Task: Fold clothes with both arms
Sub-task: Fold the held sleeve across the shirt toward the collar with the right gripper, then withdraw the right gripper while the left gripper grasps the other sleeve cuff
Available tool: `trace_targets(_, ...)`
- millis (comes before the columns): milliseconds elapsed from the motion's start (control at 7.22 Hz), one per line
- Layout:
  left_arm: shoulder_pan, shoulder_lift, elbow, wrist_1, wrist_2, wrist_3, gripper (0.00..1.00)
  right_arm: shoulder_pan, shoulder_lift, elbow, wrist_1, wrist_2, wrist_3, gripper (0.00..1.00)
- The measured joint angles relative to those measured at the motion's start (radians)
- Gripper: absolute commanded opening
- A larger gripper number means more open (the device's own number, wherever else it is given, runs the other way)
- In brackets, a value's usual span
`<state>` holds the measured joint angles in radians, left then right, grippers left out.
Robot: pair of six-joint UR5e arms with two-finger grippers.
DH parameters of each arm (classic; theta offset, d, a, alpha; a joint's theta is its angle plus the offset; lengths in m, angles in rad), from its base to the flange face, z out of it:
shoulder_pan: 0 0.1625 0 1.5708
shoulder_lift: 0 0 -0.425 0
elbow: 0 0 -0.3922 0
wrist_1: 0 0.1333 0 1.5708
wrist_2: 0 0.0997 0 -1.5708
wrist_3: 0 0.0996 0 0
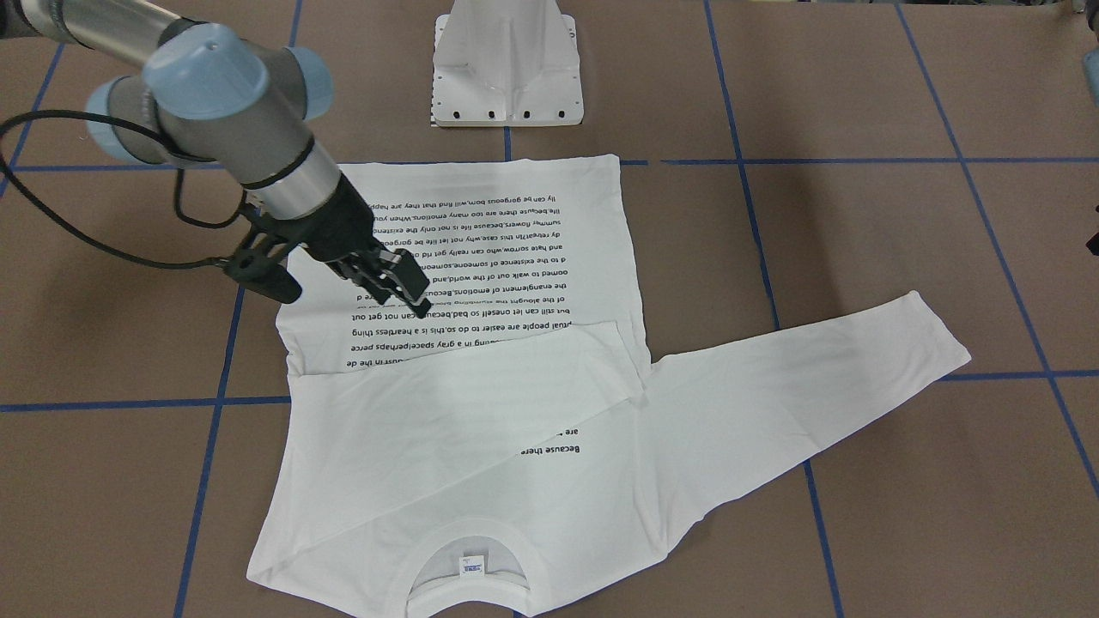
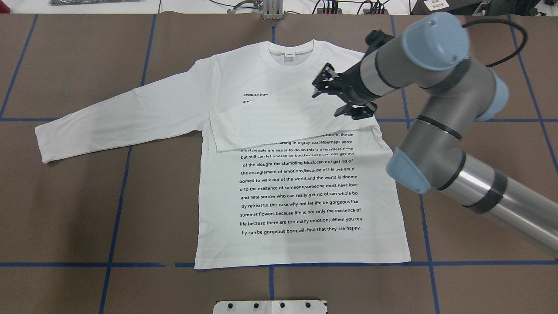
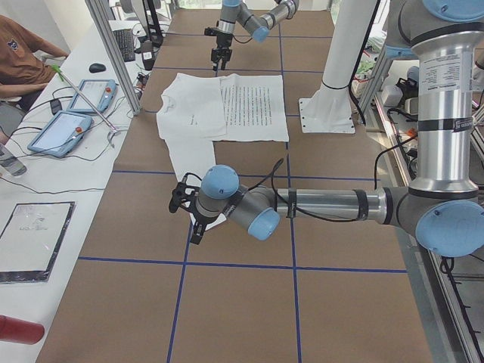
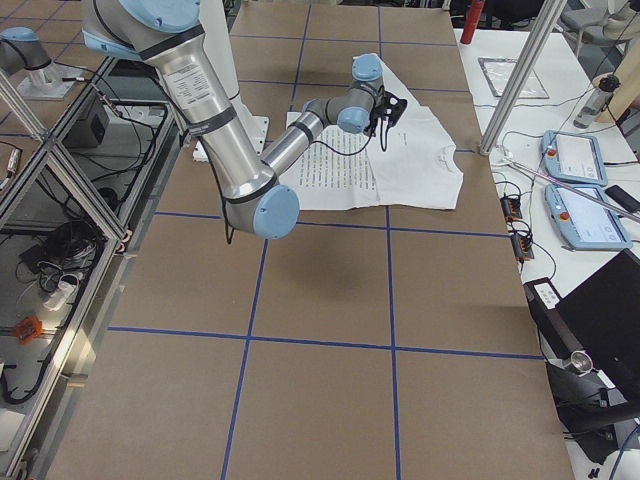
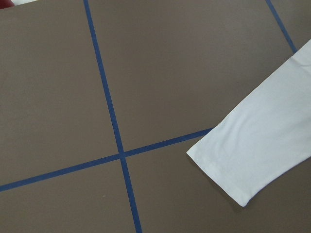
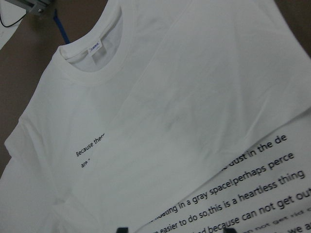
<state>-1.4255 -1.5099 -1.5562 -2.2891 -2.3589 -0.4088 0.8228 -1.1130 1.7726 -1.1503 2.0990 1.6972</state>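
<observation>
The white long-sleeved T-shirt lies flat on the brown table, text side up, collar at the far edge. One sleeve is folded across the chest. The other sleeve stretches out to my left. My right gripper hovers open and empty above the chest near the folded sleeve, also in the front view. The right wrist view shows the collar and label. My left gripper hangs near the outstretched cuff; it is open.
The white pedestal base stands at the shirt's hem side. Blue tape lines grid the table. An operator sits by tablets on a side bench beyond the table's far edge.
</observation>
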Motion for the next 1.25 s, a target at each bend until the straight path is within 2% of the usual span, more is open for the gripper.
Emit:
trace_targets(277, 0.079, -0.055, 0.113, -0.09, 0.002, -0.107, 0.97, 0.131, -0.169, 0.057, 0.003, 0.118, -0.165, 0.99)
trace_targets(554, 0.18, -0.093, 0.153, -0.104, 0.021, -0.22, 0.92, 0.223, -0.291, 0.057, 0.005, 0.172, -0.406, 0.99)
trace_targets(969, 0.337, -0.108, 0.159, -0.11, 0.046, -0.409, 0.81, 0.257, -0.351, 0.052, 0.008, 0.181, -0.501, 0.99)
trace_targets(1246, 0.385, -0.105, 0.163, -0.109, 0.049, -0.445, 0.75, 0.257, -0.363, 0.046, 0.009, 0.18, -0.52, 0.99)
